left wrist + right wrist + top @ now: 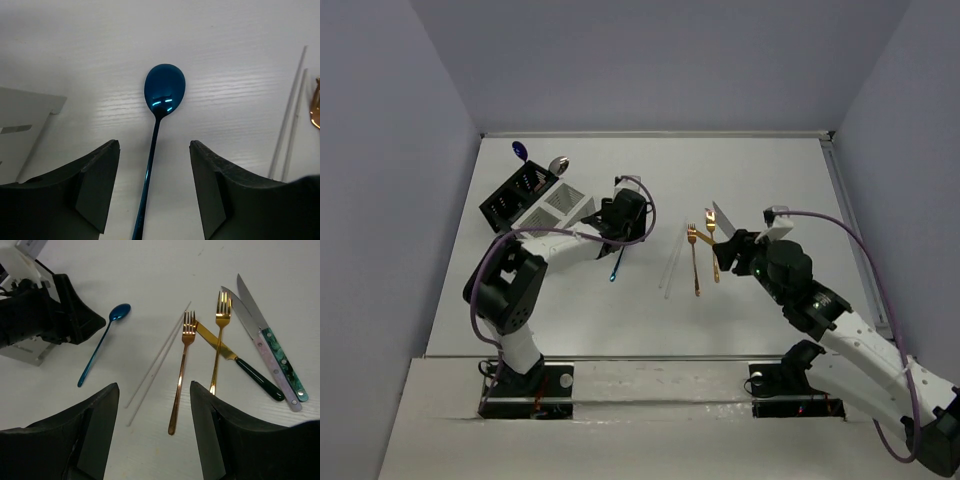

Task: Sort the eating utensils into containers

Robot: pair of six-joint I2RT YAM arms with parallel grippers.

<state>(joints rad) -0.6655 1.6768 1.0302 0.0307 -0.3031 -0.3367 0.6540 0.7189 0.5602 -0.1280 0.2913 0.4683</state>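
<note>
**A:** Where was the blue spoon (165, 90)?

**B:** Flat on the table (770, 180), its bowl pointing away from the left end effector (154, 146); the handle ran between the spread fingers with a gap on either side; nothing was pinched.

**A:** And the containers?

**B:** The white caddy (560, 205) stood just beside that end effector, touching the black caddy (510, 200) at the far left; an upright blue spoon (521, 151) and a silver spoon (558, 165) stuck up from them; which compartments, I could not tell.

**A:** The right side?

**B:** The right end effector (154, 387) hung over the loose cutlery, fingers apart, holding nothing; below it lay the white chopsticks (157, 357) and two gold forks (182, 370); a gold-bladed knife (235, 360) crossed the right-hand fork; two silver-bladed knives (276, 374) lay side by side further right.
</note>
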